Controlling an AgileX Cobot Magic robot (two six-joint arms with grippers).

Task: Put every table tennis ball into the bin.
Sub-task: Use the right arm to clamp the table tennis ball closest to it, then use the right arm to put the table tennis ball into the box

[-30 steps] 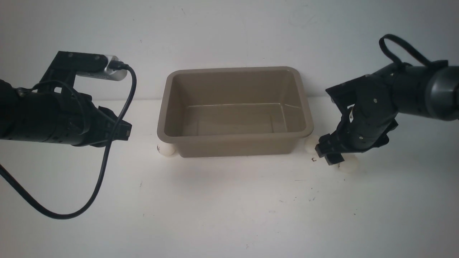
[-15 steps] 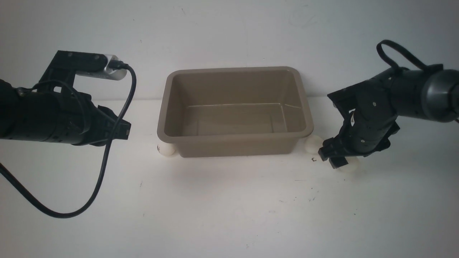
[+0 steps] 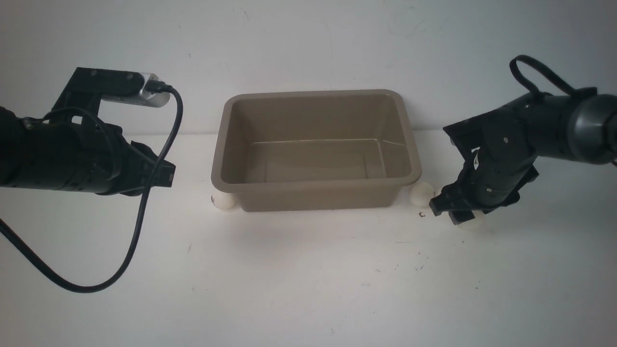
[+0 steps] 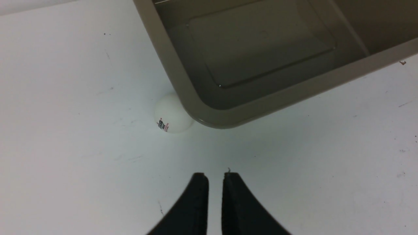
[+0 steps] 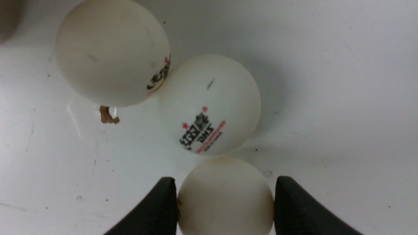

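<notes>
The taupe bin [image 3: 231,144] stands open and empty at the table's middle; its rim also shows in the left wrist view [image 4: 176,78]. One white table tennis ball [image 3: 224,201] lies against the bin's front left corner [image 4: 171,114]. My left gripper [image 3: 166,176] hovers left of it, shut and empty [image 4: 215,176]. My right gripper [image 3: 450,213] is low at the table, right of the bin, shut on a ball [image 5: 225,195] that peeks out beneath it [image 3: 475,220]. Two more balls [image 5: 209,104] [image 5: 112,52] lie touching just beyond it; one shows by the bin's front right corner [image 3: 421,193].
A white wall rises right behind the bin. A black cable [image 3: 140,231] loops from my left arm down onto the table at the left. A small brown chip [image 5: 107,116] lies on the table by the balls.
My right gripper has shifted a little to the right and settled over the near ball, which it now hides more. The left arm has barely moved.
</notes>
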